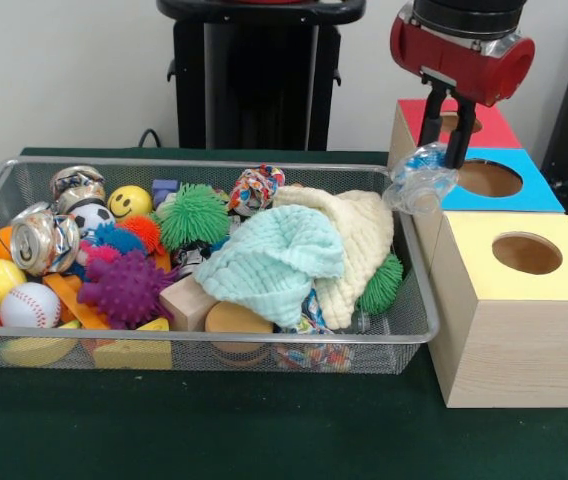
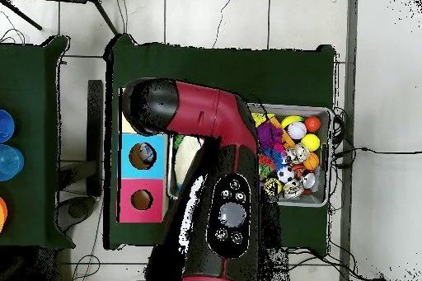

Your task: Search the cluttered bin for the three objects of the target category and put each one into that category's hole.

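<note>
The bin (image 1: pixel 204 163) is a silver wire-mesh basket full of toys, balls and cloths; its right end also shows in the overhead view (image 2: pixel 326 114). My gripper (image 1: pixel 442 153) is shut on a crumpled clear plastic bottle (image 1: pixel 419 182) with blue marks. It holds the bottle in the air above the bin's right end, beside the blue-topped box (image 1: pixel 524 195) and its hole (image 1: pixel 489 178). The red-topped box (image 1: pixel 489 125) stands behind it and the yellow-topped box (image 1: pixel 554 262) in front. In the overhead view the arm (image 2: pixel 206 121) hides the gripper.
In the bin lie a mint cloth (image 1: pixel 274 260), a cream cloth (image 1: pixel 354 235), a green spiky ball (image 1: pixel 192 213), a purple spiky ball (image 1: pixel 124 287), a crushed can (image 1: pixel 44 238), a baseball (image 1: pixel 29 303) and wooden blocks (image 1: pixel 189 300). Dark green cloth (image 1: pixel 214 420) covers the table.
</note>
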`<action>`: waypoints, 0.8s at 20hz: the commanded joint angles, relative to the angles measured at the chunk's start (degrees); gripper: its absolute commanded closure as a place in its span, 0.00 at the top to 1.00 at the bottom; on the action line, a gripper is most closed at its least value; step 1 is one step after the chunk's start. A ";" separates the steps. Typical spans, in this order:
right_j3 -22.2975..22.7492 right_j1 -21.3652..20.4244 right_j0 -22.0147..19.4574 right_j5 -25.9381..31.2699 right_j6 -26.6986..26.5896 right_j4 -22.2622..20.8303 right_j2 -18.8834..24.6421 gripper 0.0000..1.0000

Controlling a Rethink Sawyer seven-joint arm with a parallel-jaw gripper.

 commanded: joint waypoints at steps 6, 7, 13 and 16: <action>1.55 0.50 0.73 5.78 7.60 -0.04 1.70 0.00; 1.53 0.50 0.90 5.79 7.91 0.04 1.63 0.00; 3.33 -0.63 2.39 5.08 9.63 1.05 1.38 0.00; 5.96 -2.07 2.74 3.58 9.45 1.58 1.24 0.00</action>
